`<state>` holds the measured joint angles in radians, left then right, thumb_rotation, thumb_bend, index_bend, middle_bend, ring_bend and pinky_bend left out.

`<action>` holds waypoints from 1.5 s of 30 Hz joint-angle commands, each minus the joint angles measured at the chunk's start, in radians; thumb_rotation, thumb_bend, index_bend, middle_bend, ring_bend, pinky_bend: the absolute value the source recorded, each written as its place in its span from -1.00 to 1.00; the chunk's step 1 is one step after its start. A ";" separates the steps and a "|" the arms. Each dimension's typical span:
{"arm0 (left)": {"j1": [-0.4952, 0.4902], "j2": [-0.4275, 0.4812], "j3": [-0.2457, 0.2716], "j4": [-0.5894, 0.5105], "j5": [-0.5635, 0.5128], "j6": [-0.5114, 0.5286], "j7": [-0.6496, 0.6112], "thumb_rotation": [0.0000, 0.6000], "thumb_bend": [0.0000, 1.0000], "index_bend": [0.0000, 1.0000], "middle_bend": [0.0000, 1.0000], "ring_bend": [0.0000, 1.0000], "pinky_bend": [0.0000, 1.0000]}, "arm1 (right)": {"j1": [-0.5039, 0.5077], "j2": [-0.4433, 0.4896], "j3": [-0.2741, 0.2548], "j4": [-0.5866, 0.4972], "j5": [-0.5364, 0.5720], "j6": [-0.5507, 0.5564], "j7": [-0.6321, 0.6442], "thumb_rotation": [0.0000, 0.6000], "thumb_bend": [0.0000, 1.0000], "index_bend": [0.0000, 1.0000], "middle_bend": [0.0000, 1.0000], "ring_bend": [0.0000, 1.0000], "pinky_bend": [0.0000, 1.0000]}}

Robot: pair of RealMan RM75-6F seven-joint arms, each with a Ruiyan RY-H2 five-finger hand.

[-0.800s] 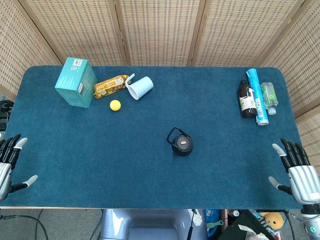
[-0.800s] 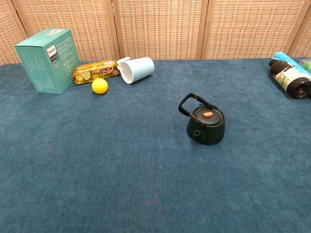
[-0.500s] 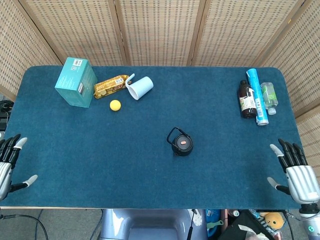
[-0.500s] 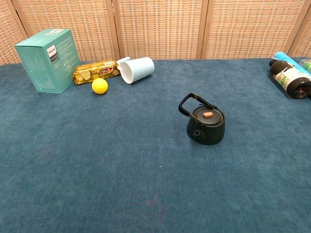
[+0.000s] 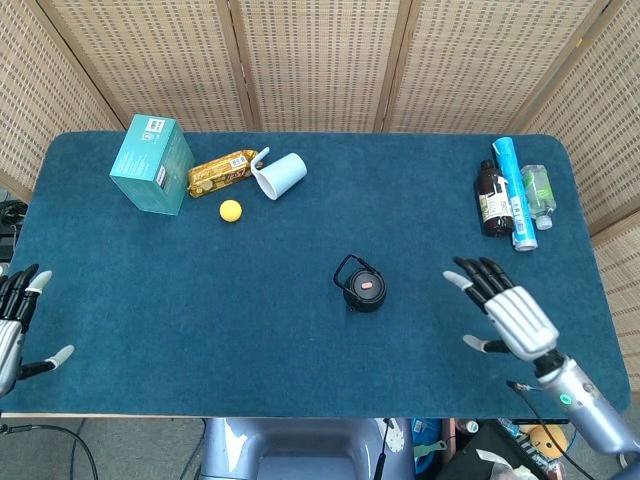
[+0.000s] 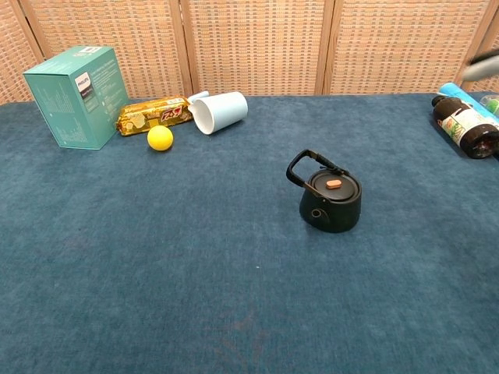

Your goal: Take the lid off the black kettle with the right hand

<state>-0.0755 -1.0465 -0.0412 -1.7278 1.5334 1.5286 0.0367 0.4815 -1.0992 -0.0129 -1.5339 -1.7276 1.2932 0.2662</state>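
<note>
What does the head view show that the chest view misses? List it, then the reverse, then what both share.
Only the head view shows the whole right hand, fingers spread above the table right of the black kettle, the left hand at the table's left edge, and the clear bottle. Only the chest view shows the kettle's spout and the brand print on the teal box. Both show the lid still on, the yellow ball, the tipped cup and the snack packet.

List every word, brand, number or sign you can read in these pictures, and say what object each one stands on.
"PHILIPS": on the side of the teal box, in the chest view.
Gold snack packet: red lettering, too blurred to read.
Brown bottle: label print too small to read.
Clear bottle: green label, unreadable.
Black kettle and its lid: no text.
</note>
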 commanded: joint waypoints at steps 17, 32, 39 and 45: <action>-0.041 -0.020 -0.025 0.040 -0.090 -0.094 -0.005 1.00 -0.84 -1.00 -1.00 -1.00 -1.00 | 0.318 -0.279 0.095 0.148 -0.143 -0.318 -0.506 1.00 0.04 -0.62 -0.68 -1.00 -0.74; -0.055 -0.023 -0.033 0.056 -0.130 -0.129 -0.016 1.00 -0.84 -1.00 -1.00 -1.00 -1.00 | 0.441 -0.363 0.068 0.277 -0.221 -0.455 -0.848 1.00 0.04 -0.62 -0.64 -1.00 -0.74; -0.057 -0.022 -0.030 0.056 -0.128 -0.132 -0.018 1.00 -0.84 -1.00 -1.00 -1.00 -1.00 | 0.432 -0.353 0.067 0.269 -0.181 -0.488 -0.929 1.00 0.04 -0.60 -0.59 -1.00 -0.74; -0.057 -0.022 -0.028 0.053 -0.125 -0.133 -0.017 1.00 -0.84 -1.00 -1.00 -1.00 -1.00 | 0.423 -0.344 0.070 0.279 -0.146 -0.510 -1.002 1.00 0.04 -0.55 -0.57 -1.00 -0.74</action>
<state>-0.1330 -1.0686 -0.0692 -1.6743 1.4082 1.3958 0.0192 0.9091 -1.4474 0.0552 -1.2618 -1.8882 0.7940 -0.7126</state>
